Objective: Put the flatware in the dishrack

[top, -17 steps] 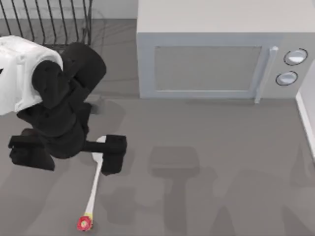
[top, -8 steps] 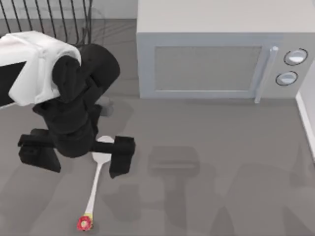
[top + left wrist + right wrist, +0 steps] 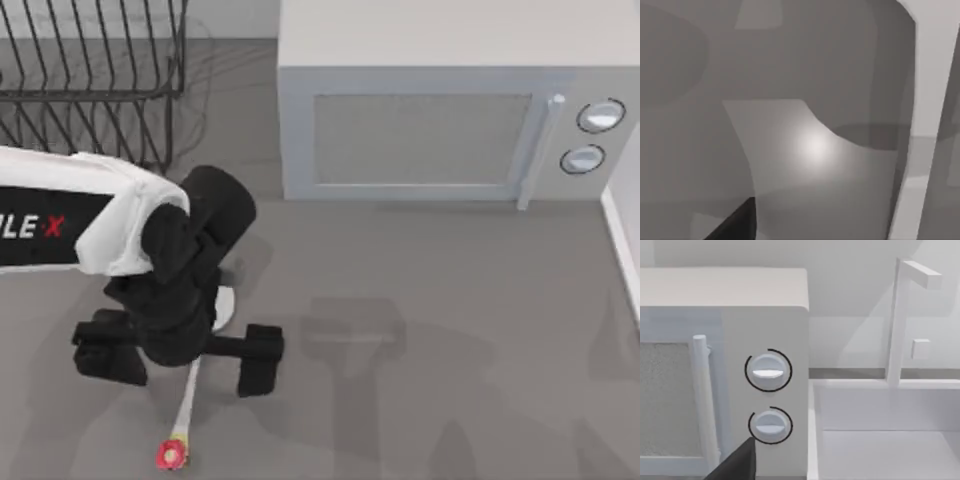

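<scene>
Grey tabletop point(image 3: 450, 330) carries the white spoon point(image 3: 190, 390), lying flat between the wide-spread fingers point(image 3: 258, 358) of the left gripper point(image 3: 178, 352); nothing is gripped; the wire dishrack point(image 3: 90, 70) sits well beyond, beside the microwave point(image 3: 440, 110); lifting and placing remain.

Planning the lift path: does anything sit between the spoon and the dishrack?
Nothing visible does. The spoon lies under the left gripper; bare table runs to the dishrack. The microwave stands off to the right.

Thin black wire dishrack point(image 3: 95, 70), smooth white spoon point(image 3: 190, 400) (glossy-looking), matt grey microwave point(image 3: 440, 100)
</scene>
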You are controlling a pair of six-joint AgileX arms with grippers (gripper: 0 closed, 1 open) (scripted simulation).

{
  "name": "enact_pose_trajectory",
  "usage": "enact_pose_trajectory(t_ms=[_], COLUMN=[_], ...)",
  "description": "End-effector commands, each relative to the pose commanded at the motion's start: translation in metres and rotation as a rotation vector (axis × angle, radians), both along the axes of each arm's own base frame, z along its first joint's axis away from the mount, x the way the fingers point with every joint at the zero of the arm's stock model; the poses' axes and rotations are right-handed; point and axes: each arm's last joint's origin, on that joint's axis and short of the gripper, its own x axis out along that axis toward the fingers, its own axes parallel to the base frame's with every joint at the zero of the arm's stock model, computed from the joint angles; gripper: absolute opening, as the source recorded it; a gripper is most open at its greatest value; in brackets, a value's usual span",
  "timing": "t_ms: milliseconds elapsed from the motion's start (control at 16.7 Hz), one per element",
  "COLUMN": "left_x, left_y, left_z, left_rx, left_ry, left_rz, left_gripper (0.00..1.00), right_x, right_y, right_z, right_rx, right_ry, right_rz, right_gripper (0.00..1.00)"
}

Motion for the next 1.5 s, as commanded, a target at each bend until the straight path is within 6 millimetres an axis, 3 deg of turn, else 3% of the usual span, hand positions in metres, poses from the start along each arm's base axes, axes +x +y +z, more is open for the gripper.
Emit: enact_pose_trajectory(t_ms=[180, 420, 1200, 1500], left_x=[-0.003, -0.004, -0.004, -0.004], left_y=[0.002, 0.002, 0.002, 0.002], left_z=[-0.019, -0.02, -0.02, -0.02], left_rx=[0.005, 0.006, 0.006, 0.006], left_ry=[0.009, 0.009, 0.009, 0.009], left_rz=[0.0, 0.0, 0.0, 0.0], left_gripper=[1.0, 1.0, 0.02, 0.0], right_x=[0.0, 0.0, 0.0, 0.0], right_y=[0.0, 0.0, 0.0, 0.0], right_z=[0.0, 0.0, 0.0, 0.0], right_rx=[0.0, 0.0, 0.0, 0.0], right_ry=[0.0, 0.0, 0.0, 0.0], right_rz=[0.0, 0.0, 0.0, 0.0], right_gripper=[1.0, 1.0, 1.0, 1.0])
